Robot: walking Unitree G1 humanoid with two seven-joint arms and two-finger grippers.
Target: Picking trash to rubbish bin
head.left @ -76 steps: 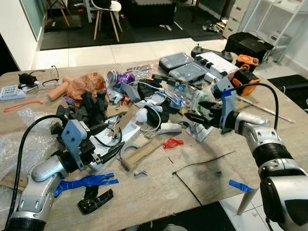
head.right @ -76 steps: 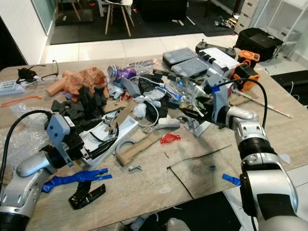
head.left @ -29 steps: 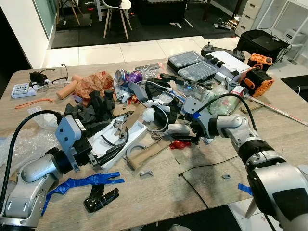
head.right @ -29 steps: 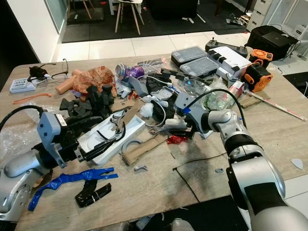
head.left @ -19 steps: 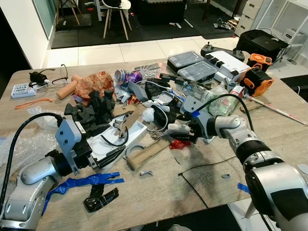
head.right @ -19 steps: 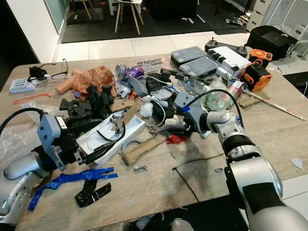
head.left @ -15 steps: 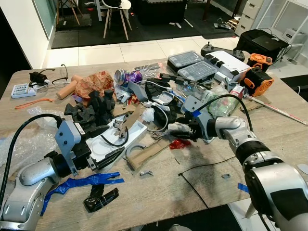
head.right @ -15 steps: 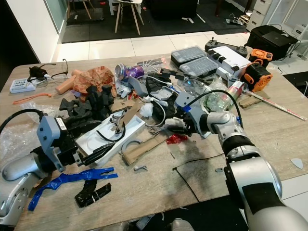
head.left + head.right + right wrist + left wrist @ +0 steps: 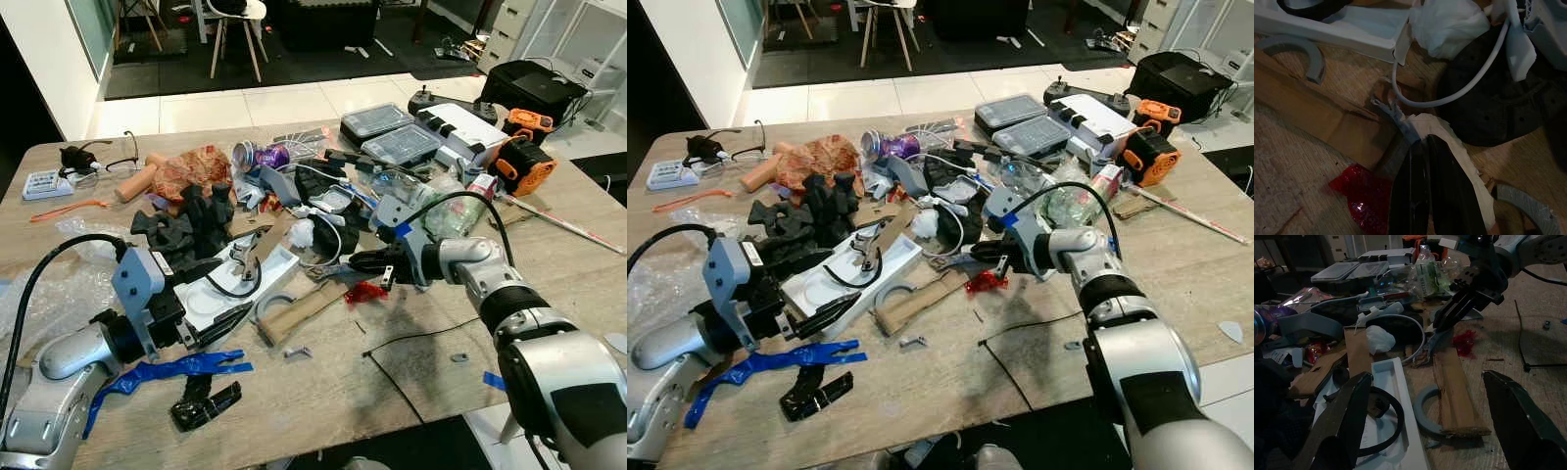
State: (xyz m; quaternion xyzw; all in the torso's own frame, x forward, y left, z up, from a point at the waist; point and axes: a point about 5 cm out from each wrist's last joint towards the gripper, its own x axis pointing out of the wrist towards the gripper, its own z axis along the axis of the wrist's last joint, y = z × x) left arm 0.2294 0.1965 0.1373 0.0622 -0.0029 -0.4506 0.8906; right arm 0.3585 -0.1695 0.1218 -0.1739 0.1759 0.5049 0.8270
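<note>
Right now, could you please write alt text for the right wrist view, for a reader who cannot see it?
The right gripper, its two black fingers pressed together, points at a crumpled white scrap lying on a wooden table. A red wrapper and a strip of cardboard lie beside it, with a white cable looping over a black pad beyond.

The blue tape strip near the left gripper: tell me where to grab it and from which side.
Grip the blue tape strip at its forked end near the table's middle, coming straight down from above. It lies flat on the wooden table, with bare wood around that end, while its other end runs under the left gripper, whose jaws are open.
</note>
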